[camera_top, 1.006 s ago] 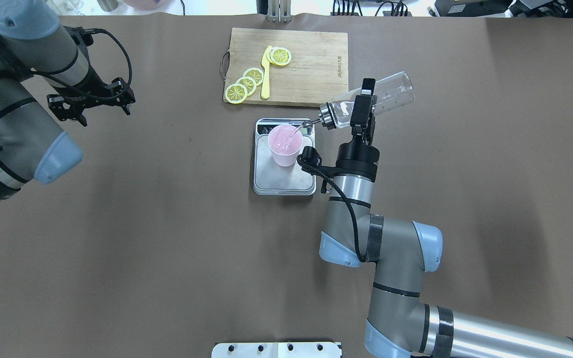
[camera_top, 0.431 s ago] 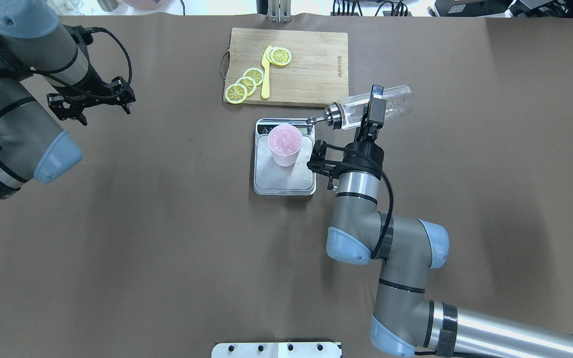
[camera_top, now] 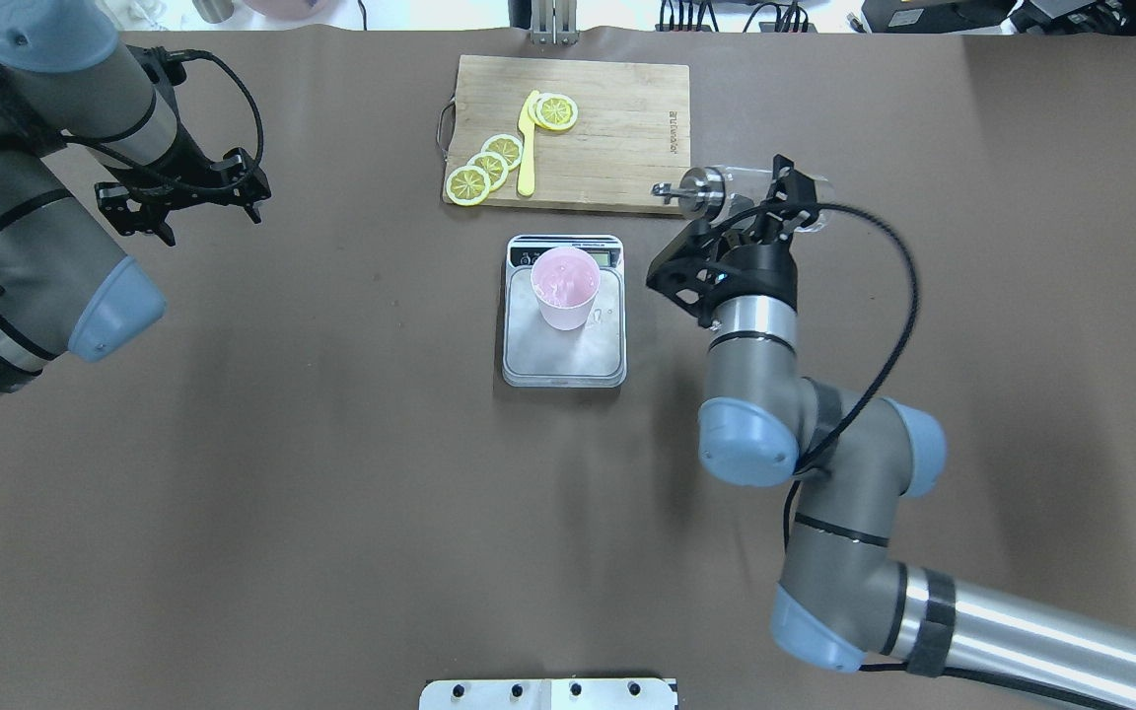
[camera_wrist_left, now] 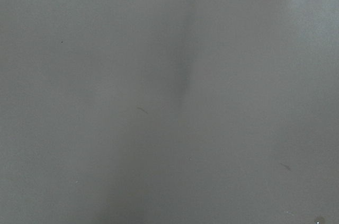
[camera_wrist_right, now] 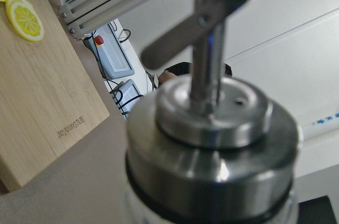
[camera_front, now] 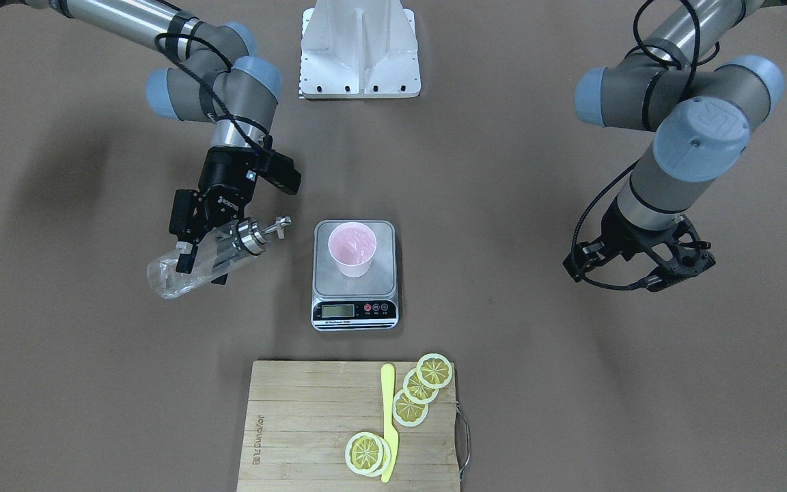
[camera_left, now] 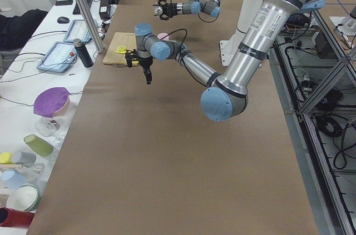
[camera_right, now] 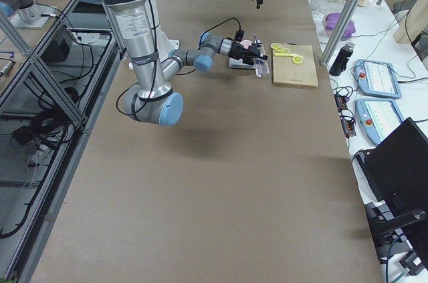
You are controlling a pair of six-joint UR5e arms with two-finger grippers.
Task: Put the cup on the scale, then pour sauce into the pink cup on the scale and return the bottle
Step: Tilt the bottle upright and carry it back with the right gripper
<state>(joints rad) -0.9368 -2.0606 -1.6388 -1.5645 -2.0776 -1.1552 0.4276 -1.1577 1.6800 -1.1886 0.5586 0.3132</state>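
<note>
Since the pour, my right claw (camera_top: 780, 192), clenched on the glass bottle (camera_top: 716, 187), has swung it right of the pink cup (camera_top: 565, 286) and levelled it, stopping flow. Cup stands on the kitchen scale (camera_top: 564, 355), overhead frame centre. Left claw (camera_top: 178, 192) hangs released, upper left.

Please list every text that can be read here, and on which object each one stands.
"Joyoung": on the cutting board.
"ROBOTIQ": on the right gripper's body.
"UR": on the left arm's end cap.
The scale's display and button labels: too small to read.
</note>
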